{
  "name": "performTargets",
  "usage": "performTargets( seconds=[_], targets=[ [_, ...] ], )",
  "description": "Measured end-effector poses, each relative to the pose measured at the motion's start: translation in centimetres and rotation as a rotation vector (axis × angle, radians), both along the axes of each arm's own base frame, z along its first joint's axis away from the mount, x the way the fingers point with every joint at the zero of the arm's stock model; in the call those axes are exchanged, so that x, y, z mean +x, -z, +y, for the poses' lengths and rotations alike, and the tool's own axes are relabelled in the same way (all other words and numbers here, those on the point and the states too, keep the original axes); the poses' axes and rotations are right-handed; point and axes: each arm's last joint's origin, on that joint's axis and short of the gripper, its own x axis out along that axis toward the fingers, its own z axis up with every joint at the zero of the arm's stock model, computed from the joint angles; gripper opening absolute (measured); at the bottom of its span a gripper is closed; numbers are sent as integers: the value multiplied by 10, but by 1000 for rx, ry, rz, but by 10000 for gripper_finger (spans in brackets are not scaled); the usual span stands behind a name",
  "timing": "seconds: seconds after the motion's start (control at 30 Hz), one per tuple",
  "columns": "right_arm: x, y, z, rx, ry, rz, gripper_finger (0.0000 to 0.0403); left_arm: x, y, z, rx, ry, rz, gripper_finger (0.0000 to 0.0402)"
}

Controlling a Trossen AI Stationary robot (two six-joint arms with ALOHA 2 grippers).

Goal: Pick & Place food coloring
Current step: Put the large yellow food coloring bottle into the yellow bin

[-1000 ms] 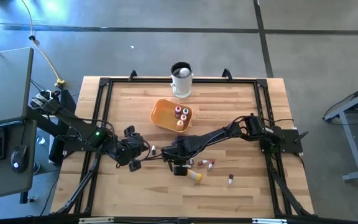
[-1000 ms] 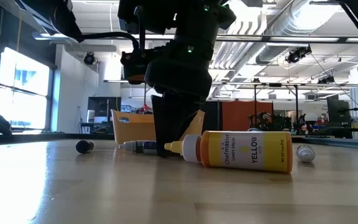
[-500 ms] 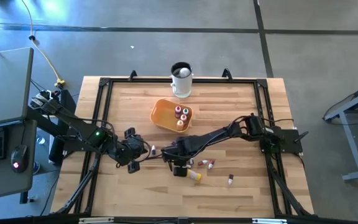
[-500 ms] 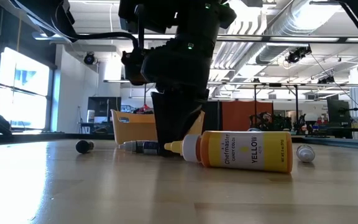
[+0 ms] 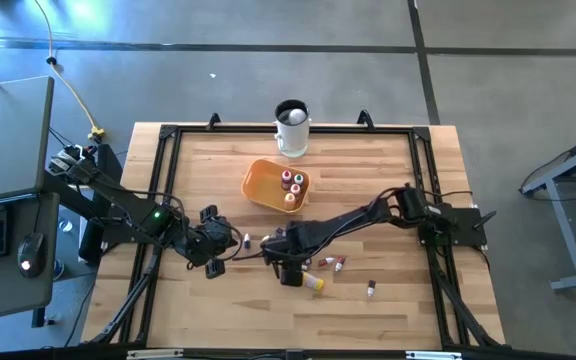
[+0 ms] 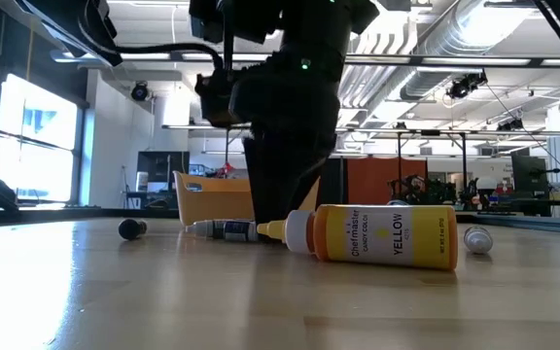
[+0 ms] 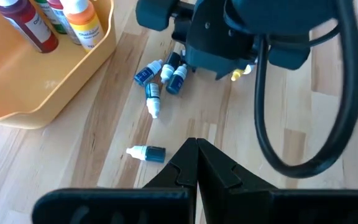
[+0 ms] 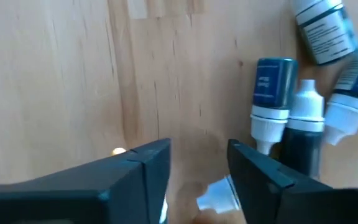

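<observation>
Right pincer (image 5: 286, 268): low over the middle of the desk (image 5: 388, 180), fingers parted to a narrow gap with bare wood between them; nothing held. In its wrist view the fingertips stand just beside a cluster of blue bottles (image 8: 291, 118), probably lined up to straddle one.
Left pincer (image 5: 230, 246): fingers pressed together, empty, waiting near the desk's left-centre, clear of the working arm.
Food coloring, placed: four bottles (image 5: 289, 187) stand upright in the orange bowl (image 5: 260, 186), caps up, so the task is partly done.
Food coloring, loose: a large yellow bottle (image 6: 377, 235) lies on its side just beside the right pincer; small blue bottles (image 7: 162, 71) lie scattered under that arm, one blue bottle (image 7: 146, 152) apart from them; further small bottles (image 5: 333, 263) and a lone one (image 5: 371, 290) lie to the right.
White mug (image 5: 291, 128): at the far edge, beyond the bowl, not involved.
Risk: bottles touch one another, so closing may nudge a neighbour.
</observation>
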Motion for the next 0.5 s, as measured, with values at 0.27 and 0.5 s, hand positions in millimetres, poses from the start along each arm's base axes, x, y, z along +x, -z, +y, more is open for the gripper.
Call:
performTargets(
  seconds=[0.27, 0.5],
  targets=[
    [-8, -32, -4, -10, 39, -37, 197, 0, 0, 0, -3, 1, -1, 0],
    [-18, -30, 13, 118, 145, 43, 197, 0, 0, 0, -5, 1, -4, 0]
  ],
)
